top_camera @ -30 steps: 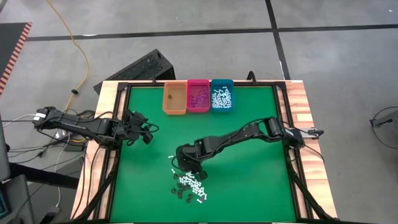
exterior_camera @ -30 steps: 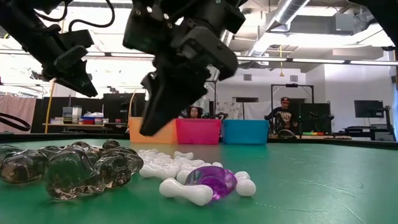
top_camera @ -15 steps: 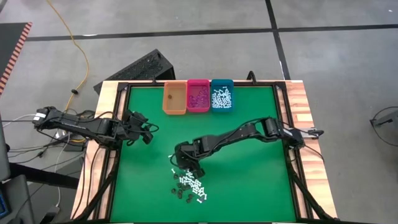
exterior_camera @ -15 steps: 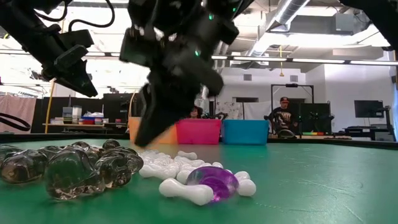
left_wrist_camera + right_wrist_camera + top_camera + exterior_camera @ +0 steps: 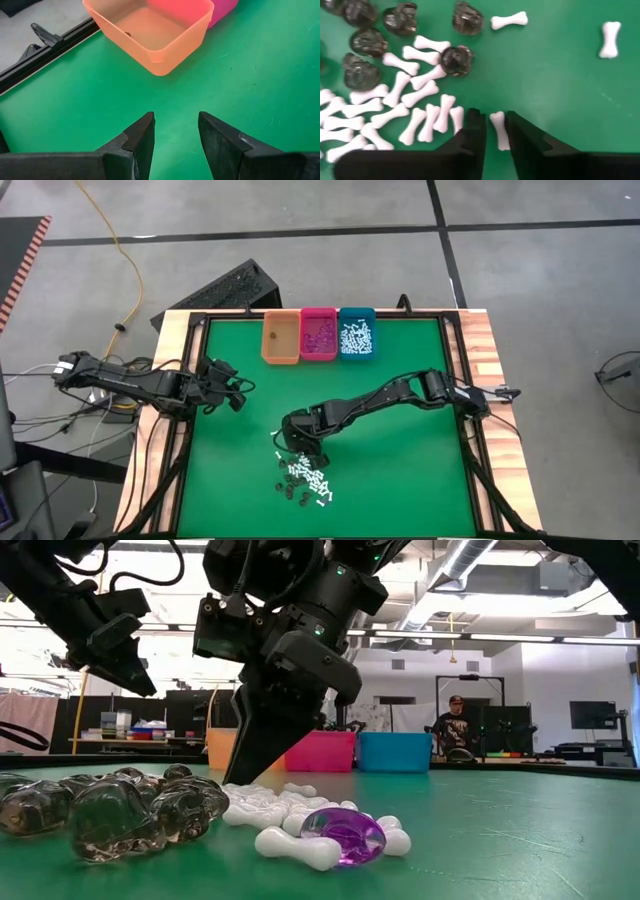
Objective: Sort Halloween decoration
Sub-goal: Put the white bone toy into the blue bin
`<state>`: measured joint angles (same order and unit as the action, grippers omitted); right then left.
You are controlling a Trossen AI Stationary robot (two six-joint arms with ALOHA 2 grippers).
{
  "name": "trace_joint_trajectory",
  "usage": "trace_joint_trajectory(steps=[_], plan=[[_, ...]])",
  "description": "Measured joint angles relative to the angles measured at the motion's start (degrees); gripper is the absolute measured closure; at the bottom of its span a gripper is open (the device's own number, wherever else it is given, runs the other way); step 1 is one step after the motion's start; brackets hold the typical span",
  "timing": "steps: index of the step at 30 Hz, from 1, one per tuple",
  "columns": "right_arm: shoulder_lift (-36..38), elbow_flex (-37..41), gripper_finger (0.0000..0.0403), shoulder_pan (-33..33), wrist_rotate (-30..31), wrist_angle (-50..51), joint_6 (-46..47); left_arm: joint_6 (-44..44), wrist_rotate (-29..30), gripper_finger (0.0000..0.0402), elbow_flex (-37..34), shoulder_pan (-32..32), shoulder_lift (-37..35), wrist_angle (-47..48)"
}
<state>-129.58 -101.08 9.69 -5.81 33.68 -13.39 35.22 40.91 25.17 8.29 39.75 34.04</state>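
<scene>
A heap of Halloween decoration (image 5: 305, 478) lies on the green mat near the table's front edge: white bones (image 5: 420, 95), dark clear skulls (image 5: 456, 59) and a purple piece (image 5: 345, 835). My right gripper (image 5: 495, 135) points steeply down at the heap's far edge. Its fingers stand narrowly apart on either side of one white bone (image 5: 498, 129) that lies on the mat. At the table's left edge my left gripper (image 5: 175, 131) hangs open above bare mat with nothing between its fingers. My right gripper comes from above with one finger on each long side of a white bone's near half (image 5: 499, 136), the fingers lying along it. The bone lies flat on the mat. Whether the fingers touch it, I cannot tell.
Three bins stand in a row at the far edge: orange (image 5: 281, 338), pink (image 5: 319, 335) and teal (image 5: 356, 333). Two bones lie apart from the heap. Bare mat stretches between the heap and the bins. People sit in the room behind the table.
My right gripper has sunk toward the far edge of the heap and rolled a little; its fingertips now stand at mat level. The pieces have stayed in place.
</scene>
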Motion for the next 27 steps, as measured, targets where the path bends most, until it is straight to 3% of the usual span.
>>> trace_joint_trajectory(steps=[6, 17, 22, 27], plan=[[0.0, 0.0, 0.0384, -0.04, 3.04, 0.4, -0.13, -0.02, 0.0, 0.0258, 0.0, -0.01, 0.0, -0.04], [4.13, 0.41, 0.0387, -2.5, 3.49, 2.23, -0.5, -0.02, 0.0, 0.0258, 0.0, 0.0, 0.01, -0.06], [9.71, 0.2, 0.0387, -7.56, 4.4, 7.99, -2.77, -0.02, -0.01, 0.0258, 0.0, -0.02, 0.0, -0.04], [15.07, 0.2, 0.0387, -15.74, 9.03, 14.78, -5.3, -0.02, -0.36, 0.0258, 0.0, -0.02, 0.02, 0.0]])
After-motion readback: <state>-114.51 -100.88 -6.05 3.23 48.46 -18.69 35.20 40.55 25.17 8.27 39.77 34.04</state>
